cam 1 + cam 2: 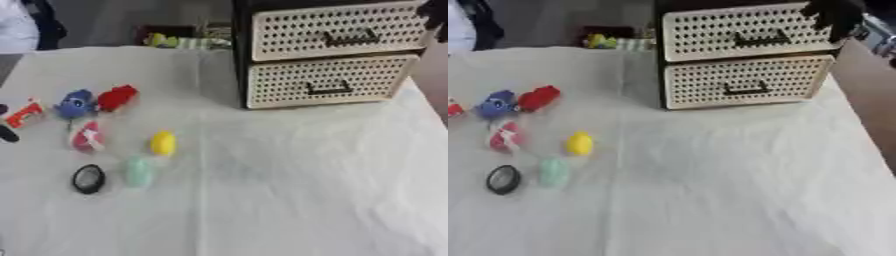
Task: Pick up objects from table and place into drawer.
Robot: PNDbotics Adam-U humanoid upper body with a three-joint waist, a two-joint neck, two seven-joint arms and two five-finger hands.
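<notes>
Several small objects lie on the white-covered table (289, 190) at the left: a red toy (116, 97), a blue toy (75, 104), a red and white piece (26, 115), a pink and white thing (87, 137), a yellow egg shape (163, 143), a pale green thing (137, 171) and a black round thing (88, 178). The drawer unit (328, 55) stands at the back right, both cream perforated drawers pushed in. My right hand (834, 15) shows as a dark blur at the upper drawer's top right corner. It is far from the objects.
Two small dark shapes (6, 133) that I cannot make out sit at the left edge. Clutter (179, 41) lies behind the table beside the unit. A brown surface (877, 100) borders the table's right edge.
</notes>
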